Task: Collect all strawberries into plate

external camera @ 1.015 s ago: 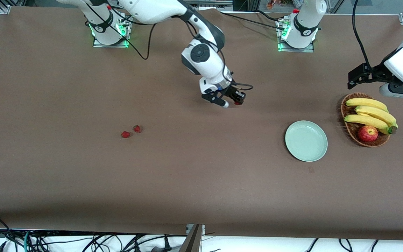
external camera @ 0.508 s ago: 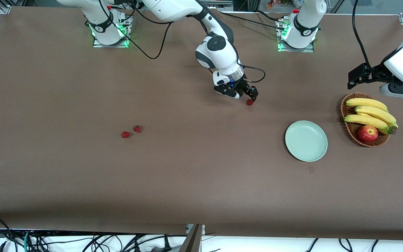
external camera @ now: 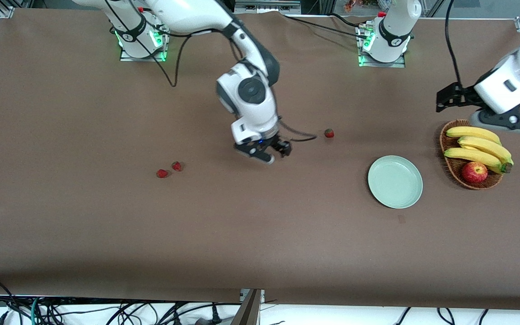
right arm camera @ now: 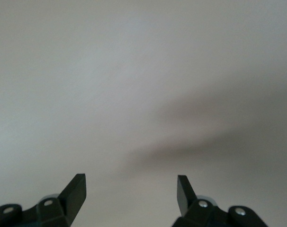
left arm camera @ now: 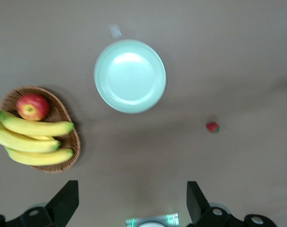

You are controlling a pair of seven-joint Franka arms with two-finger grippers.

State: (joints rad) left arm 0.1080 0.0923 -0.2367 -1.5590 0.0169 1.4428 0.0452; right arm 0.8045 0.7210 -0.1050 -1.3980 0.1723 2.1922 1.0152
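The brown cloth-covered table (external camera: 106, 234) carries three tiny red strawberries with green tops. One lone strawberry (external camera: 329, 133) lies on the bare table toward the edge where the arms' bases stand, well apart from the round, shallow, pale mint-green plate (external camera: 395, 181) and farther from the front camera than it. The other two strawberries, one (external camera: 176, 166) just beside the other (external camera: 162, 173), sit near the middle of the table toward the right arm's end, well apart from the plate. The plate holds nothing.

Near the table edge at the left arm's end stands a brown oval wicker basket (external camera: 452, 168), near the plate, holding a bunch of yellow bananas (external camera: 479, 148) and a red apple (external camera: 474, 172).

The right gripper (external camera: 272, 152) hangs low over the bare middle of the table, between the pair of strawberries and the lone one, touching neither. Its jaws stand apart with nothing between them; the right wrist view shows only plain table cloth past them.

The left gripper (external camera: 445, 100) is moving through the air over the table beside the basket, on the side toward the bases' edge. Its jaws are spread wide and carry nothing; the left wrist view looks down past them on the plate, the basket and the lone strawberry.
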